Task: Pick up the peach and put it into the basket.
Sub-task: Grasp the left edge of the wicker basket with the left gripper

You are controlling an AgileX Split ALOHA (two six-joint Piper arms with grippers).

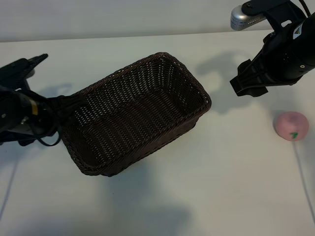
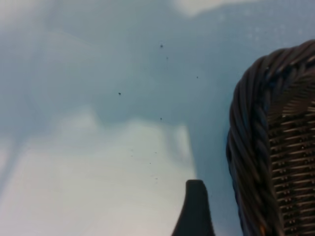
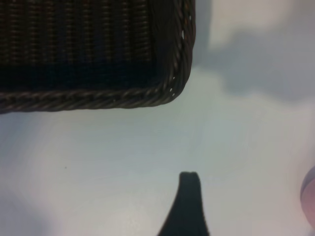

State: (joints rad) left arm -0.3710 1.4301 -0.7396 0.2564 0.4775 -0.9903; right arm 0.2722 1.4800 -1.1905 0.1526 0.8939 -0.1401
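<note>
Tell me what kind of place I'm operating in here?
Probably a lab or test bench, not a home: a bare white table, two black robot arms set apart at its sides, and only a wicker basket and a toy peach laid out.

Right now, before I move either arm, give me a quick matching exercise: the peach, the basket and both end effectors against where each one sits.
Things:
1. peach
2. basket
3. left end effector
4. right end effector

Places:
A. middle of the table, nothing inside
B. open, above the table between basket and peach
C. on the table at the exterior view's right edge, outside the basket
D. open, by the basket's left end

Pairs: 1-C, 2-A, 3-D, 4-B
</note>
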